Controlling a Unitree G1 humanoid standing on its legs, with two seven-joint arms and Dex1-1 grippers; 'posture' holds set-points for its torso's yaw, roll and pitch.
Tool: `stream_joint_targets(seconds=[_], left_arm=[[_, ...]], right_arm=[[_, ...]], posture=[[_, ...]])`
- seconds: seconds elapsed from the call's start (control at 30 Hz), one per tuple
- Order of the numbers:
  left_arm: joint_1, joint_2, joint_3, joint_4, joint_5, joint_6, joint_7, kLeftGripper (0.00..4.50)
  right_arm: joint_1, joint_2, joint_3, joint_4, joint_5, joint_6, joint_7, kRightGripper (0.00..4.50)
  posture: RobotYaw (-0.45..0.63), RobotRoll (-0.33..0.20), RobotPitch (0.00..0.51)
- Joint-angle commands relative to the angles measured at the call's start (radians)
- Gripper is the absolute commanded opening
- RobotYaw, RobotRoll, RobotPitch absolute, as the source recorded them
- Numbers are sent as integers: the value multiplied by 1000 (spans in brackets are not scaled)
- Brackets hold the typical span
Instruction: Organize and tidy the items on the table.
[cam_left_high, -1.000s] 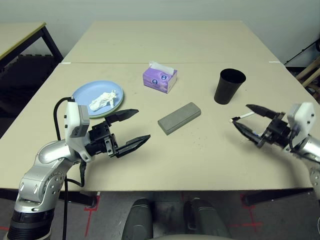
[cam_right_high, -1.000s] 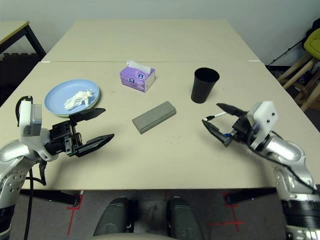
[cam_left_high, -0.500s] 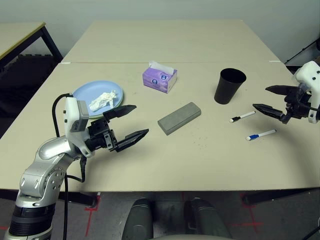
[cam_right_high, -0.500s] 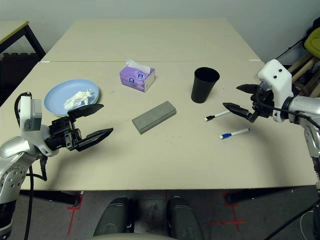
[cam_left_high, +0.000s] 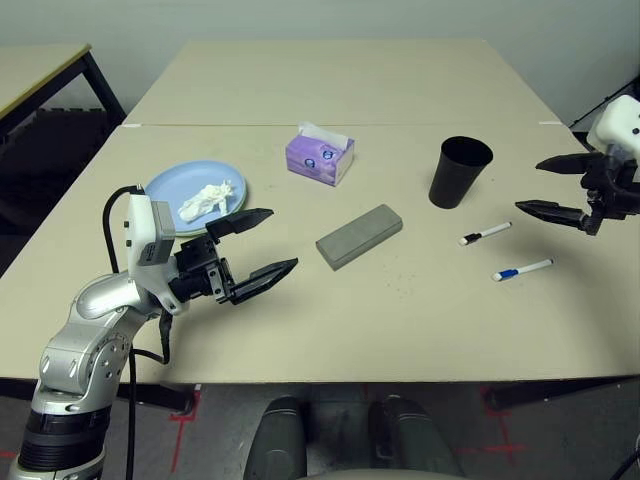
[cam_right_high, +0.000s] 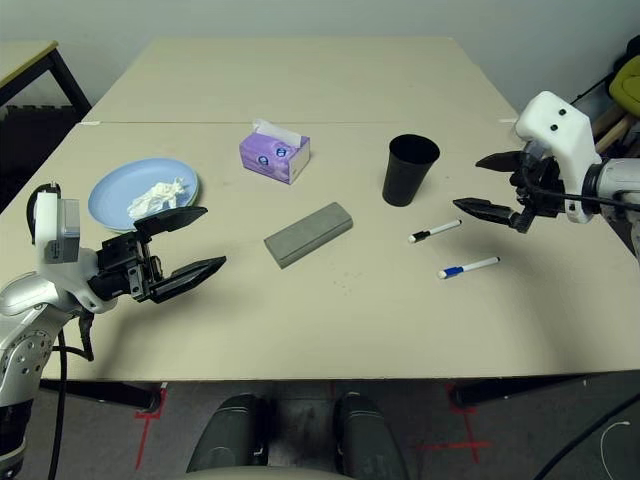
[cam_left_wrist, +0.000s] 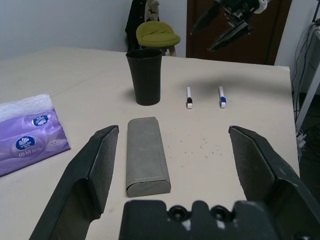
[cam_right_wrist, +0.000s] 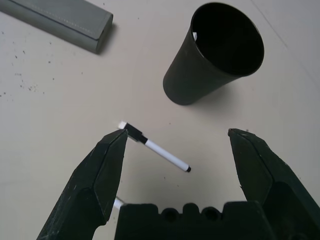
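On the table (cam_left_high: 400, 320) a blue plate (cam_left_high: 168, 188) at the left holds a crumpled white tissue (cam_left_high: 210, 198). My left gripper (cam_left_high: 284, 238) hovers open just right of the plate, pointing at the grey glasses case (cam_left_high: 358, 236) in the middle. Behind the case stands the purple tissue box (cam_left_high: 320, 156). The black cup (cam_left_high: 458, 172) stands upright at the right. Two white markers lie in front of it and slightly to the right, one black-capped (cam_left_high: 485, 233) and one blue-capped (cam_left_high: 522, 269). My right gripper (cam_left_high: 528, 185) is open and raised above them, holding nothing.
A second beige tabletop (cam_left_high: 330, 80) joins behind the seam. A tan table with black legs (cam_left_high: 40, 70) stands at the far left. Chairs (cam_right_high: 625, 90) and a cable sit beyond the right edge. The near strip of the table is bare.
My right gripper has risen and swung right, away from the two markers, which now lie uncovered on the table. The left arm has barely moved.
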Motion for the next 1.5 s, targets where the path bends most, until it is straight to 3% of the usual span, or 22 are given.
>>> stream_joint_targets(seconds=[0.03,0.37,0.57,0.87,1.13,1.3,1.5], left_arm=[[11,-7,5,3,-3,-11,5,4485],[-2,-12,-5,24,9,-21,15,4485],[-8,-10,-12,31,9,-19,18,4485],[-16,-9,-18,29,8,-11,26,4485],[-3,-13,-27,0,5,-2,50,4485],[13,-13,-29,-21,1,4,66,4485],[31,-13,-26,-42,-2,8,81,4485]], right_arm=[[-30,-31,37,3,-38,-18,38,4500],[-71,-63,83,-24,-89,-93,125,4500],[-141,-79,168,0,-170,-131,214,4500],[-232,-19,378,114,-303,-378,431,4500],[-330,20,614,284,-354,-617,449,4500],[-382,72,693,406,-406,-719,449,4500],[-391,126,710,488,-450,-768,449,4500]], posture=[[124,0,78],[118,0,82],[113,0,91],[116,0,109],[142,0,125],[156,0,136],[173,0,149]])
